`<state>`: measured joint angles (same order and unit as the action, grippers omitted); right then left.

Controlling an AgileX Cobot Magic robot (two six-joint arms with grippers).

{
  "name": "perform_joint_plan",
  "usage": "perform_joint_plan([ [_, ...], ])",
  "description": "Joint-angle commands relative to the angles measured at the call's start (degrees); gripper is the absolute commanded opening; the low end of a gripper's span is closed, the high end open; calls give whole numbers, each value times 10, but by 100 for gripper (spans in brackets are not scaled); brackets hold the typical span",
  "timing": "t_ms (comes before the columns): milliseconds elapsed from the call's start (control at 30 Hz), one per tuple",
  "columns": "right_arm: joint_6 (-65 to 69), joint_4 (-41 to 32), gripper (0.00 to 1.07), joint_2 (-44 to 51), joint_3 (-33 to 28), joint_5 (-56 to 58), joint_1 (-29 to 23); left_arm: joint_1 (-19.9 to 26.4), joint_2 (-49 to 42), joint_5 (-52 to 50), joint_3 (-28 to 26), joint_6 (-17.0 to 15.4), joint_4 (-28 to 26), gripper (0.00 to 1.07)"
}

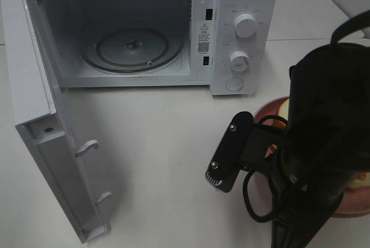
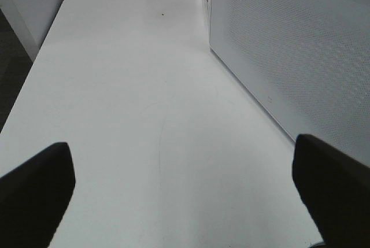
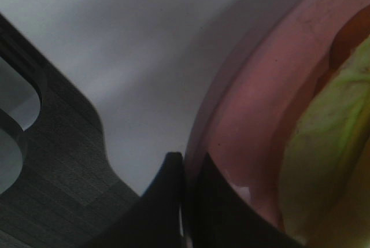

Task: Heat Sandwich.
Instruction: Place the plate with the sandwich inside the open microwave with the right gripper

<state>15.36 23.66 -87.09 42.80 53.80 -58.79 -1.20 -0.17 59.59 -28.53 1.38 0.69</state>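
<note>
Status, exterior high view: microwave (image 1: 243,34) sits at 12 o'clock. Its door (image 1: 34,86) is swung fully open toward 9 o'clock. Turntable (image 1: 132,48) is bare and the cavity holds nothing.

Sandwich (image 3: 326,144) is not in yet. It lies on the pink plate (image 1: 267,109) on the table (image 1: 162,144) at 4 o'clock, well apart from the cavity. The right arm (image 1: 324,144) hides most of it there; the right wrist view shows pale green filling and a strip of orange crust inside the plate.

Right gripper (image 3: 184,164): fingers pressed together, no gap, tips right at the plate's outer rim. Can't tell whether they pinch the rim or just sit against it. Plate looks flat on the table, not lifted.

Left gripper (image 2: 180,143): spread wide, nothing between the fingers, over bare table beside a perforated white panel. Not involved with the plate.

Progress, my read: early.
- Done: door open.
- In hand: getting hold of the plate.
- Left: carry plate onto the turntable at 11 o'clock, release, close door, set the dials.
</note>
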Motion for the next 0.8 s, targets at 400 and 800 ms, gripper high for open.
perform_joint_plan([
  [400, -160, 22, 0, 5, -2, -32, -42, -4, -15, -2, 2, -2, 1, 98],
  [800, -262, 28, 1, 5, -2, -65, -42, -4, -15, -2, 2, -2, 1, 98],
])
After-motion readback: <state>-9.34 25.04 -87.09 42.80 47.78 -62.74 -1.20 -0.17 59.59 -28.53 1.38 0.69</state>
